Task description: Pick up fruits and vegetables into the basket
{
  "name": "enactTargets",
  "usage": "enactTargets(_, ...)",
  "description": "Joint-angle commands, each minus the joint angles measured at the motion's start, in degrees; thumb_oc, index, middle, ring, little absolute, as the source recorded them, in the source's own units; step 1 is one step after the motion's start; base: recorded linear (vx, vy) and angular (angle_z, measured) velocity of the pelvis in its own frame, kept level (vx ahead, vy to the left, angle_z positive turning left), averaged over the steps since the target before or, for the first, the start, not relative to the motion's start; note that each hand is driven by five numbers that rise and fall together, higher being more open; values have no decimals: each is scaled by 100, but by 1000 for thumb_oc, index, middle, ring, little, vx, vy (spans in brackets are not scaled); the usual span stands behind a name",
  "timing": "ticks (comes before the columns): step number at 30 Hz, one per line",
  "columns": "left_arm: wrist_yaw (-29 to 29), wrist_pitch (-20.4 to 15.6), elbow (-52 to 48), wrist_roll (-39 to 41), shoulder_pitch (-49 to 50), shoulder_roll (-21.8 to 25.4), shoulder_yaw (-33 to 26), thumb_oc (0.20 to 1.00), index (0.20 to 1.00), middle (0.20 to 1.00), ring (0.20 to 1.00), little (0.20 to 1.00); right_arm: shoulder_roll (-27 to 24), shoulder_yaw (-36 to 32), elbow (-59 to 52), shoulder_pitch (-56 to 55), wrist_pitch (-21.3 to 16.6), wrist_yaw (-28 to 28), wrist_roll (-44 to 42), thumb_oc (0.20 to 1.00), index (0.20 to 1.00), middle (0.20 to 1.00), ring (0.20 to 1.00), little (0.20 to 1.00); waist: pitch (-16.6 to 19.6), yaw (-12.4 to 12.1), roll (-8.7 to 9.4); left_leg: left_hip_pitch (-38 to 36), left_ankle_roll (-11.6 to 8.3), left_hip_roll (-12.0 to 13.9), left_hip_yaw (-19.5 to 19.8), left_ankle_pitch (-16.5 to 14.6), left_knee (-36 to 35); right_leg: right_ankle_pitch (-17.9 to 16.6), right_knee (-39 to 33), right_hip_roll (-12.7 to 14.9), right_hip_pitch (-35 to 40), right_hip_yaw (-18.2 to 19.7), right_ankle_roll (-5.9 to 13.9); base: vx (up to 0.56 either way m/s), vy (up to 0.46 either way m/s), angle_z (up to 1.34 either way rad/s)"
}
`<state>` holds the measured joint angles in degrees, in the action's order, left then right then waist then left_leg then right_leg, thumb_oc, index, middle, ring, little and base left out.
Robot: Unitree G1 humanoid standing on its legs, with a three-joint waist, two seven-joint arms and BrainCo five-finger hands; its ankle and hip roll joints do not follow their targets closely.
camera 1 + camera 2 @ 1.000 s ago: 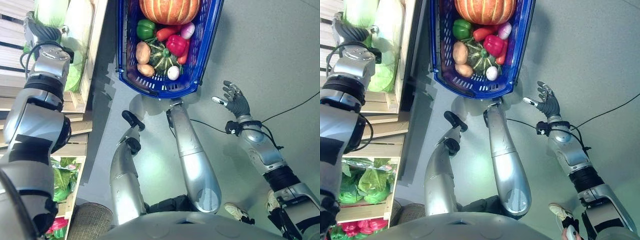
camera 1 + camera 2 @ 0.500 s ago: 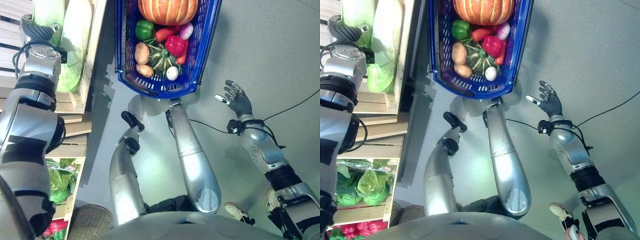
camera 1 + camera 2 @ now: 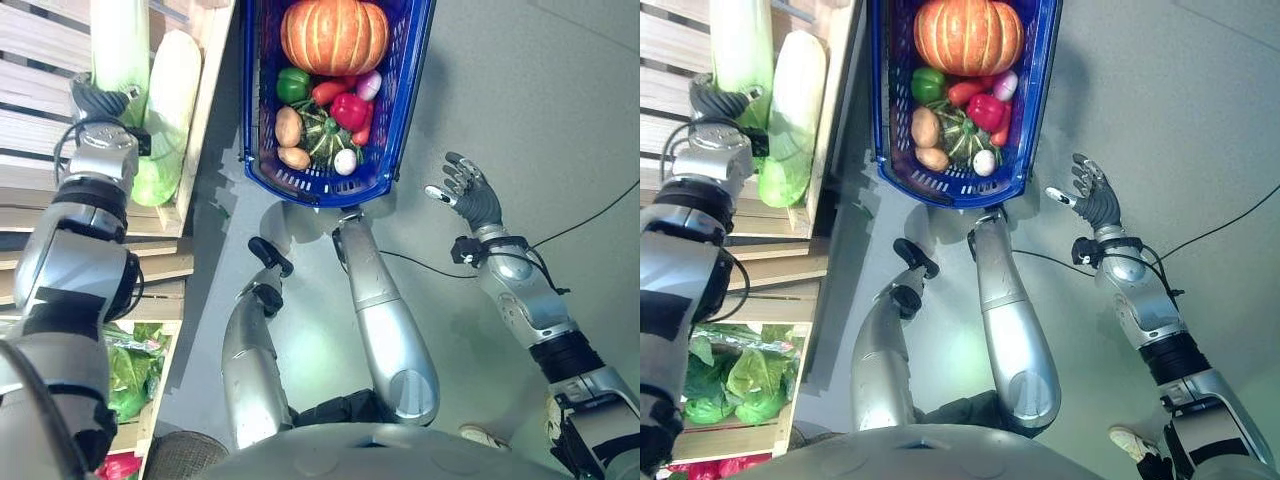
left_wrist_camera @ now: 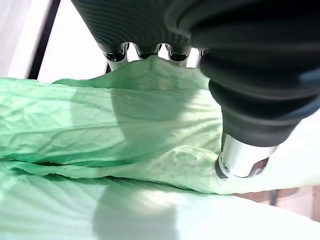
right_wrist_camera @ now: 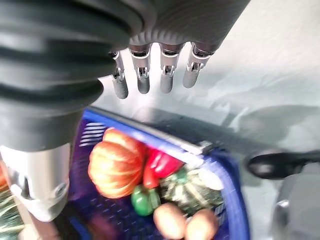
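A blue basket (image 3: pixel 322 190) stands on the floor ahead. It holds an orange pumpkin (image 3: pixel 334 35), a green pepper (image 3: pixel 292 85), a red pepper (image 3: pixel 349 110), a striped green squash (image 3: pixel 322 132), two potatoes (image 3: pixel 288 126) and other small vegetables. To its left, two long pale-green cabbages (image 3: pixel 170 110) lie in a wooden crate (image 3: pixel 205 110). My left hand (image 3: pixel 98 100) is closed around the left head; in the left wrist view it presses into a cabbage leaf (image 4: pixel 125 130). My right hand (image 3: pixel 470 198) hovers open over the floor right of the basket, holding nothing.
Wooden shelf slats run along the far left. A lower crate with leafy greens (image 3: pixel 730 380) sits at the left near my side. Grey floor stretches to the right of the basket.
The camera has shifted, so more of the pumpkin and the crate shows. My left hand stays on the left cabbage. The right hand has hardly moved.
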<state>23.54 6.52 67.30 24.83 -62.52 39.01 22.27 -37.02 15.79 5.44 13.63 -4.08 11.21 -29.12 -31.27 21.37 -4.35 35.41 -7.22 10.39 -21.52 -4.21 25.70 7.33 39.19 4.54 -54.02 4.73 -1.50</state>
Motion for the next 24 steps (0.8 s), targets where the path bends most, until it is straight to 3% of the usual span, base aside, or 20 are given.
enactTargets(1, -50, -309, -192, 157, 908, -371, -362, 200, 200, 200, 200, 200, -12, -271, -493, -449, -493, -181, 383, 1000, 1000, 1000, 1000, 1000, 148, -10, 253, 191, 88, -4, 94, -342, 621, 158, -255, 225, 313, -228, 341, 17, 44, 3)
enactTargets(7, 77, -882, -1081, 120, 1823, -250, -1027, 200, 200, 200, 200, 200, -123, -697, -1052, -634, -575, -292, 680, 1000, 1000, 1000, 1000, 1000, 148, -219, 220, -671, 119, -81, 190, -334, 347, 227, -564, 392, 1275, -461, 388, 5, 2, 6)
enactTargets(16, 501, -1389, -2053, -107, 2635, -183, -1514, 200, 200, 200, 200, 200, -231, -1027, -1300, -592, -746, -775, 666, 1000, 1000, 1000, 1000, 1000, 148, -480, 202, -1317, 170, -154, 310, -350, 110, 261, -800, 503, 2091, -650, 416, -2, -6, 15)
enactTargets(18, 650, -1739, -2401, -266, 2932, -177, -1585, 200, 200, 200, 200, 200, -246, -1073, -1348, -426, -735, -963, 468, 1000, 1000, 1000, 1000, 1000, 149, -610, 183, -1555, 181, -203, 378, -328, 26, 265, -911, 552, 2433, -741, 412, 4, -8, 18)
enactTargets(22, 726, -2071, -2904, -579, 3264, -189, -1627, 200, 200, 200, 200, 200, -157, -1089, -1385, -285, -624, -1057, 172, 1000, 1000, 1000, 1000, 1000, 248, -797, 149, -1809, 203, -259, 458, -281, -99, 228, -1064, 621, 2800, -842, 426, 0, -17, 7)
enactTargets(24, 758, -2361, -3379, -775, 3525, -219, -1608, 200, 200, 200, 200, 200, 3, -1037, -1442, -133, -590, -1086, -98, 1000, 1000, 1000, 1000, 1000, 378, -960, 144, -1945, 284, -301, 459, -129, -234, 67, -1239, 675, 3042, -977, 387, -33, -50, 12)
